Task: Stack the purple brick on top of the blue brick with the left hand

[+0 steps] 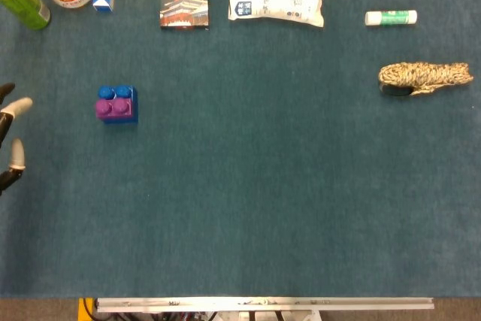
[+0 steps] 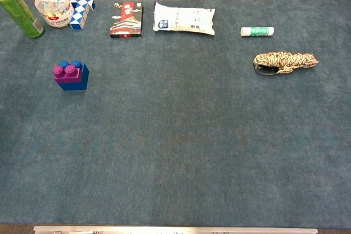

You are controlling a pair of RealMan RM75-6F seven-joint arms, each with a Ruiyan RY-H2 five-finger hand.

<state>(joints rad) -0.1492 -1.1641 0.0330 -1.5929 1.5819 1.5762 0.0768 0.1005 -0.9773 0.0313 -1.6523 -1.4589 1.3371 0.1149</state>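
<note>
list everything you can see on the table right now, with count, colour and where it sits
purple plastic brick: 1, purple, on the near half of the blue brick, left side
blue plastic brick: 1, blue, under the purple one
green drink can: 1, green, far left corner
clear round tub: 1, clear, beside the can
blue-and-white twist puzzle: 1, right of the tub
red-and-black printed box: 1, far edge
white soft packet: 1, far centre
white-and-green glue stick: 1, far right
beige braided rope bundle: 1, right side
teal cloth table: 1
left hand: fingers only, at left edge of head view, holding nothing
right hand: not in view
</note>
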